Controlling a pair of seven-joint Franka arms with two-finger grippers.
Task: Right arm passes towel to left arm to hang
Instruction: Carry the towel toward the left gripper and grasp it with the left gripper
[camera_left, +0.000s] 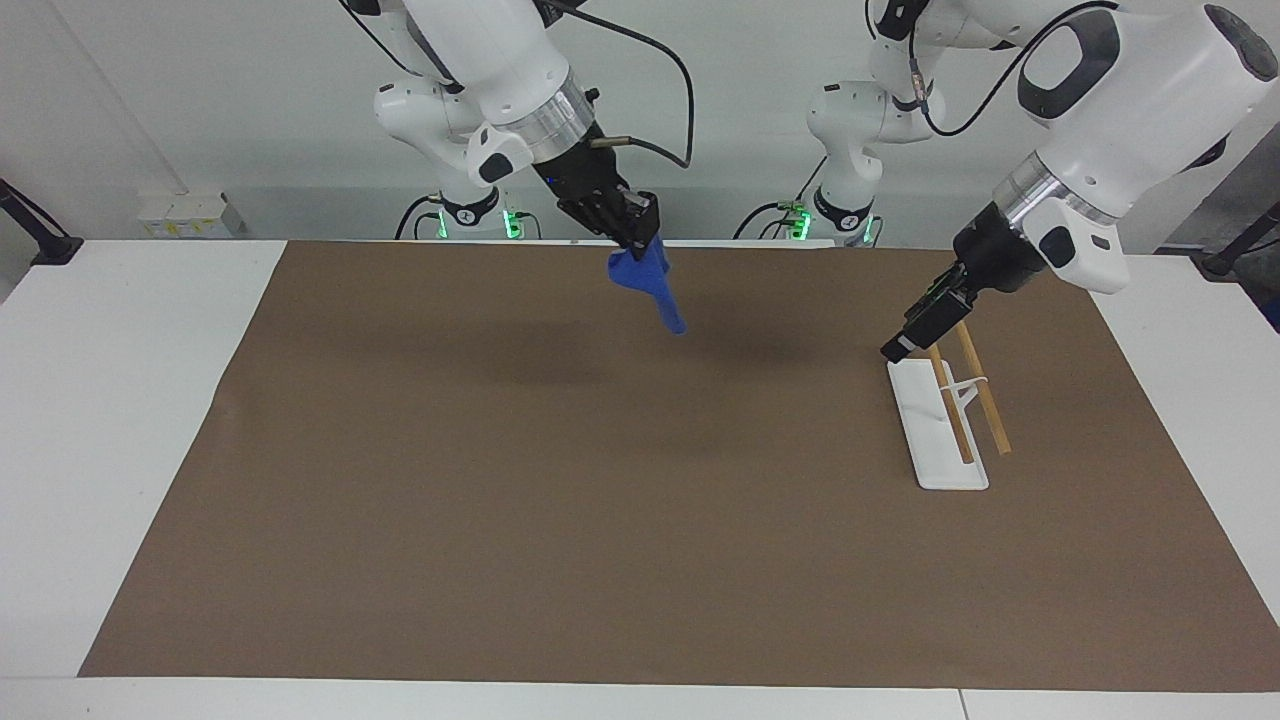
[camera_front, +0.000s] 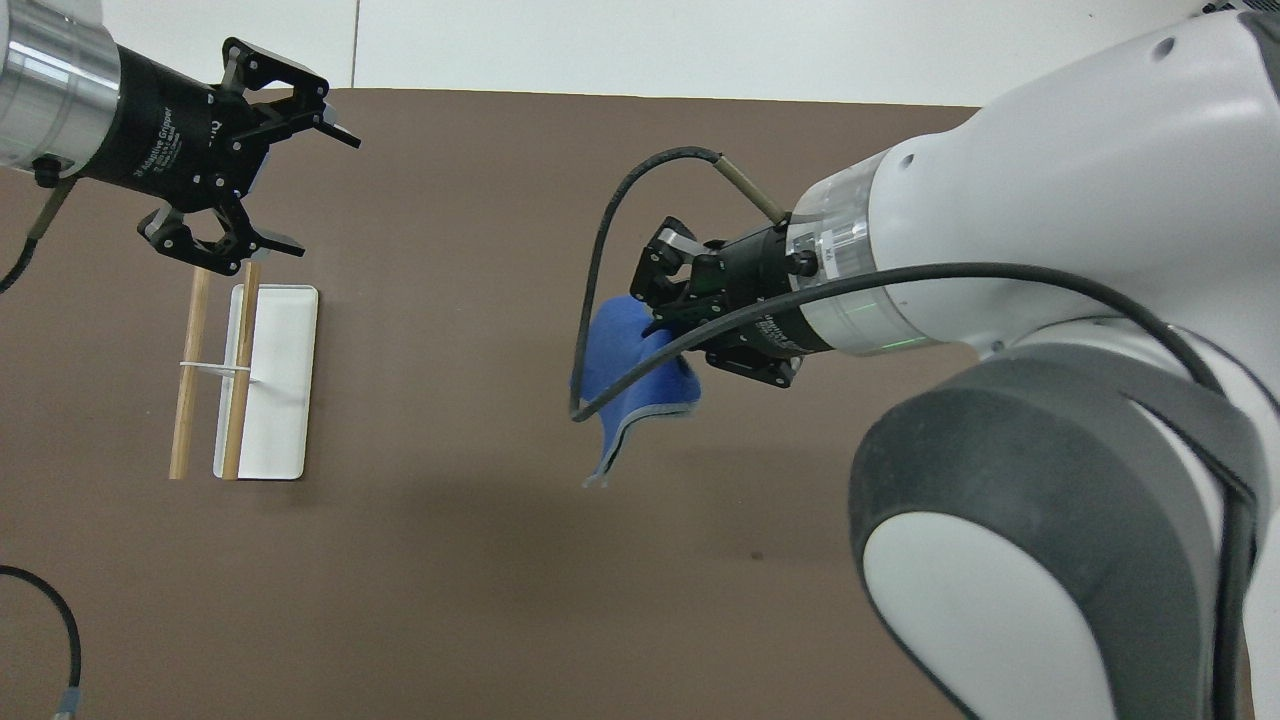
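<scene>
Facing view
Right pincer (camera_left: 640, 232): raised over the brown mat (camera_left: 600, 520), at about 12 o'clock of it, close to the mat's edge at the robots' end; fingertips pressed together on the upper end of the towel.
Towel (camera_left: 650, 285): royal blue, hanging off the surface from the right pincer, bunched at the top and tapering to a point that trails toward 5 o'clock.
Left pincer (camera_left: 897, 348): in the air at 3 o'clock of the towel and well apart from it, over the end of the rack nearer the robots; it holds nothing.
Rack (camera_left: 945, 420): white flat base with two wooden bars on a thin white stand, at the left arm's end of the mat.

Overhead view
Right pincer (camera_front: 655, 290): reaches in from 3 o'clock to mid-frame, clamped on the towel.
Towel (camera_front: 630, 375): droops from the grip toward 6 o'clock, its grey trim showing along the lower edge.
Left pincer (camera_front: 300, 180): at 10 o'clock of the frame, fingers spread wide and empty, over the end of the rack (camera_front: 265, 380) farther from the robots as seen from here.
Surface (camera_front: 700, 45): white, bare strip at 12 o'clock above the mat.
</scene>
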